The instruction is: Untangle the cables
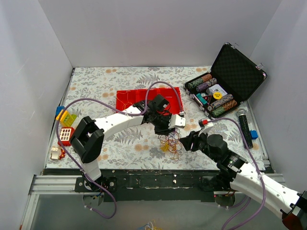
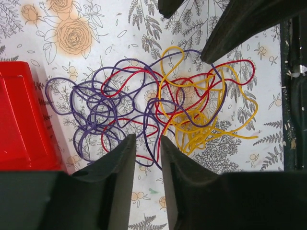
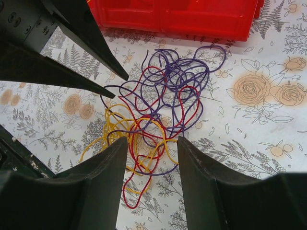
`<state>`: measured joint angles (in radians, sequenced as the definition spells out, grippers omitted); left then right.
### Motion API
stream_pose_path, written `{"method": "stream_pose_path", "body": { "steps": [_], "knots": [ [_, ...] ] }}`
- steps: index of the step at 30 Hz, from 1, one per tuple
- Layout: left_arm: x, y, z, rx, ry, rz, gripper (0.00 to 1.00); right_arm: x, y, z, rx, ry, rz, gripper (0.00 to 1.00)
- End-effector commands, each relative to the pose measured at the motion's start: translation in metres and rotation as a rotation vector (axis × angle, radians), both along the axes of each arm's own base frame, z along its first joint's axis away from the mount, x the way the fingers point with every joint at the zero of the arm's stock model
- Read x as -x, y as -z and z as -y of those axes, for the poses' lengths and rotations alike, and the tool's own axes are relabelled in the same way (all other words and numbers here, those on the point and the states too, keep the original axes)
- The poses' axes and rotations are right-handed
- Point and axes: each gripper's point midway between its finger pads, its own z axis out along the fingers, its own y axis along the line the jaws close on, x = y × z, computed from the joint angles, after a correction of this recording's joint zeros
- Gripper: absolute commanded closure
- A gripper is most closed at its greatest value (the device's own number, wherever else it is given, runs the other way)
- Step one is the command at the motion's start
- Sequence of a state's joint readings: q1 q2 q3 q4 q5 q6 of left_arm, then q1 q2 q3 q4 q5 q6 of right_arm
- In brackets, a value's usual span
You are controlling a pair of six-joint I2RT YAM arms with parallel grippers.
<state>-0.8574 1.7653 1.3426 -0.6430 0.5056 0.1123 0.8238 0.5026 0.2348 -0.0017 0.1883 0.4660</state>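
The cables lie as one tangle of thin yellow, purple and red wires on the floral table cover. In the left wrist view the purple loops lie left, the yellow clump right, and red runs through both. My left gripper is open by a narrow gap, its tips at the tangle's near edge, holding nothing. My right gripper is half open, its jaws straddling the yellow and red end. In the top view the left gripper and the right gripper meet at the tangle.
A red tray lies just behind the tangle. An open black case of poker chips stands at the back right, with a black cylinder beside it. Toy blocks sit at the left. The table's front edge is close.
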Motion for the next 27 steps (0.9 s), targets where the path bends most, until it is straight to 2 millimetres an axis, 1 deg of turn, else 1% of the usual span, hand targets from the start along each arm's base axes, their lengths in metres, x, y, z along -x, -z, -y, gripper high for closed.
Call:
{"method": "stream_pose_path", "body": {
  "steps": [1, 2, 4, 5, 6, 7, 8, 9, 11, 13, 14, 16, 19, 20, 22, 23, 24, 25, 26, 27],
  "knots": [
    [0.004, -0.018, 0.011, 0.040, 0.017, 0.013, 0.78, -0.007, -0.027, 0.000, -0.055, 0.023, 0.065, 0.46],
    [0.005, -0.018, 0.011, 0.039, 0.017, 0.013, 0.81, -0.007, -0.028, 0.000, -0.055, 0.022, 0.067, 0.46],
    [0.007, -0.020, 0.010, 0.037, 0.015, 0.017, 0.82, -0.007, -0.028, 0.002, -0.053, 0.026, 0.069, 0.46],
    [0.007, -0.020, 0.009, 0.034, 0.012, 0.014, 0.78, -0.007, -0.029, 0.002, -0.054, 0.024, 0.072, 0.46],
    [0.010, -0.020, 0.007, 0.027, 0.014, 0.008, 0.70, -0.007, -0.029, 0.002, -0.054, 0.026, 0.072, 0.46],
    [0.011, -0.019, 0.006, 0.019, 0.022, 0.008, 0.59, -0.007, -0.029, 0.002, -0.055, 0.026, 0.073, 0.46],
    [0.012, -0.016, 0.003, 0.003, 0.034, 0.009, 0.52, -0.007, -0.027, 0.002, -0.052, 0.026, 0.070, 0.46],
    [0.012, -0.014, 0.001, -0.008, 0.034, 0.012, 0.47, -0.007, -0.027, 0.003, -0.055, 0.028, 0.071, 0.46],
    [0.009, -0.008, 0.001, -0.032, 0.028, 0.013, 0.44, -0.006, -0.029, 0.002, -0.064, 0.025, 0.072, 0.46],
    [0.007, -0.005, 0.002, -0.045, 0.026, 0.014, 0.43, -0.006, -0.028, 0.001, -0.067, 0.023, 0.069, 0.46],
    [0.003, -0.003, 0.003, -0.048, 0.020, 0.021, 0.43, -0.006, -0.030, 0.001, -0.069, 0.023, 0.071, 0.46],
    [-0.003, -0.001, 0.006, -0.046, 0.008, 0.037, 0.49, -0.006, -0.030, 0.001, -0.069, 0.019, 0.071, 0.47],
    [-0.008, 0.004, 0.009, -0.049, -0.013, 0.035, 0.65, -0.006, -0.031, 0.002, -0.065, 0.027, 0.071, 0.46],
    [-0.006, 0.007, 0.008, -0.055, -0.008, 0.028, 0.67, -0.007, -0.032, 0.003, -0.065, 0.030, 0.071, 0.46],
    [-0.002, 0.011, 0.005, -0.070, 0.005, 0.013, 0.75, -0.006, -0.033, 0.003, -0.067, 0.027, 0.077, 0.46],
    [-0.002, 0.012, 0.004, -0.076, 0.003, 0.012, 0.81, -0.006, -0.033, 0.003, -0.066, 0.027, 0.078, 0.46],
    [-0.003, 0.011, 0.004, -0.074, -0.005, 0.017, 0.87, -0.007, -0.034, 0.003, -0.067, 0.028, 0.079, 0.46],
    [-0.006, 0.006, 0.006, -0.060, -0.020, 0.029, 0.95, -0.007, -0.033, 0.003, -0.064, 0.030, 0.078, 0.46],
    [-0.008, 0.001, 0.008, -0.046, -0.030, 0.032, 1.00, -0.007, -0.034, 0.003, -0.066, 0.030, 0.080, 0.46],
    [-0.009, -0.009, 0.011, -0.025, -0.038, 0.040, 1.00, -0.007, -0.034, 0.002, -0.067, 0.028, 0.079, 0.47]
  ]
}}
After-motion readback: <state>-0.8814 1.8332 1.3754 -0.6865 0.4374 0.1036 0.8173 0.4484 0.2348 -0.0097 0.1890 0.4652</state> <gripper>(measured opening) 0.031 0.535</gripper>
